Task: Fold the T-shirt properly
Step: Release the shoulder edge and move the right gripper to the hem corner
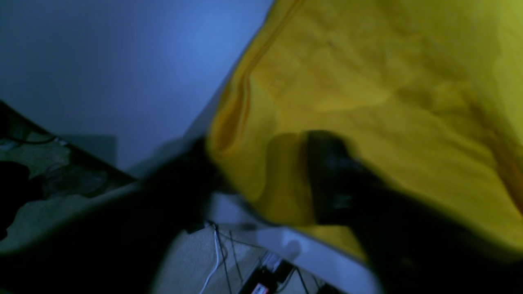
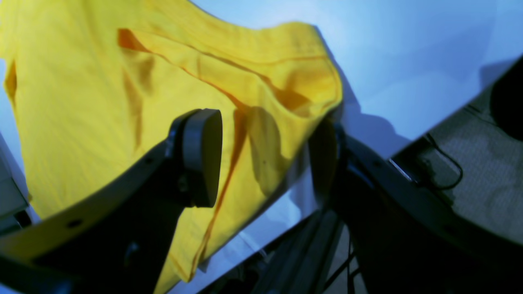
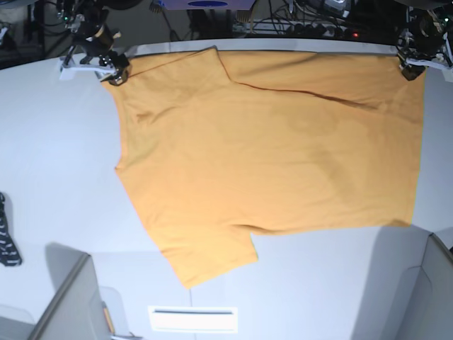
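The orange-yellow T-shirt (image 3: 269,142) lies spread flat on the white table (image 3: 56,156), with one sleeve pointing to the front. My right gripper (image 3: 113,71) is at its far left corner. In the right wrist view the gripper (image 2: 265,155) is open, with the shirt's corner (image 2: 81,102) lying between the spread fingers (image 2: 202,157). My left gripper (image 3: 412,69) is at the far right corner. The left wrist view is blurred: the gripper (image 1: 257,163) looks open, with the shirt's edge (image 1: 367,81) between its dark fingers (image 1: 331,175). Neither the tag nor the black marks are visible.
A black object (image 3: 7,241) lies at the table's left edge. Grey panels stand at the front left (image 3: 71,304) and front right (image 3: 432,283). Cables and gear (image 3: 283,21) run behind the far edge, close to both grippers.
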You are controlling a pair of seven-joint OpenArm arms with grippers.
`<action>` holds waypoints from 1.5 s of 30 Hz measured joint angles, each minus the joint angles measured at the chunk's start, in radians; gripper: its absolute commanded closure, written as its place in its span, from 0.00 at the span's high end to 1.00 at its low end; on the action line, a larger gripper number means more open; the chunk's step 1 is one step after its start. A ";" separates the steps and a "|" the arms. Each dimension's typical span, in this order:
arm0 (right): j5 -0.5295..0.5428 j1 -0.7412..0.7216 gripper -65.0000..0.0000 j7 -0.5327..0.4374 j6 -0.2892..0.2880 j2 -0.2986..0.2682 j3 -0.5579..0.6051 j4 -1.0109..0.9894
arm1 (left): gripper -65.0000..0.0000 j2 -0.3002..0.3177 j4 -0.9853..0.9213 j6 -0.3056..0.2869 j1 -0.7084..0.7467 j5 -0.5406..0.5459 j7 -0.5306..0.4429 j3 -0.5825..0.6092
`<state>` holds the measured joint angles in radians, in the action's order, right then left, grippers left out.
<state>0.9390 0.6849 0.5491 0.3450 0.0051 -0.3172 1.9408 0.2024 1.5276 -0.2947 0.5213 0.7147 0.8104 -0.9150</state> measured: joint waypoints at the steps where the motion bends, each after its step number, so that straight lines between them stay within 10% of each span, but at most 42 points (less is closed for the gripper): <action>1: 0.000 0.000 0.49 0.000 0.000 -0.002 0.000 0.003 | 0.75 0.000 0.008 0.001 0.000 -0.002 0.003 -0.003; 9: -0.003 -0.071 0.49 0.008 0.004 -0.010 -0.122 0.017 | 0.85 -0.020 0.074 0.010 -0.074 -0.017 0.007 -0.253; 17: 0.000 -0.296 0.49 0.016 0.003 -0.156 -0.007 -0.071 | 0.84 0.064 0.158 0.007 -0.146 -0.010 0.007 -0.065; 27: 0.008 -0.711 0.49 0.016 -0.003 -0.273 0.165 -0.485 | 0.13 0.058 0.170 0.007 -0.256 -0.007 0.014 0.132; 31: -0.003 -0.903 0.49 0.000 -0.009 -0.313 0.259 -0.705 | 0.00 0.064 0.170 0.109 -0.283 -0.004 0.014 0.177; 39: 0.002 -1.347 0.50 -0.120 -0.407 -0.310 0.439 -1.468 | 0.00 0.088 0.169 0.150 -0.283 -0.007 0.013 0.225; 45: -0.003 -1.542 0.66 -0.331 -0.516 -0.233 0.634 -1.854 | 0.00 0.087 0.169 0.153 -0.283 -0.006 0.013 0.225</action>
<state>0.9363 -0.8566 0.2180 -0.1711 -0.2276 0.3164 0.0864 0.2890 1.6970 -0.1421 0.2378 0.7086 0.8234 -0.6903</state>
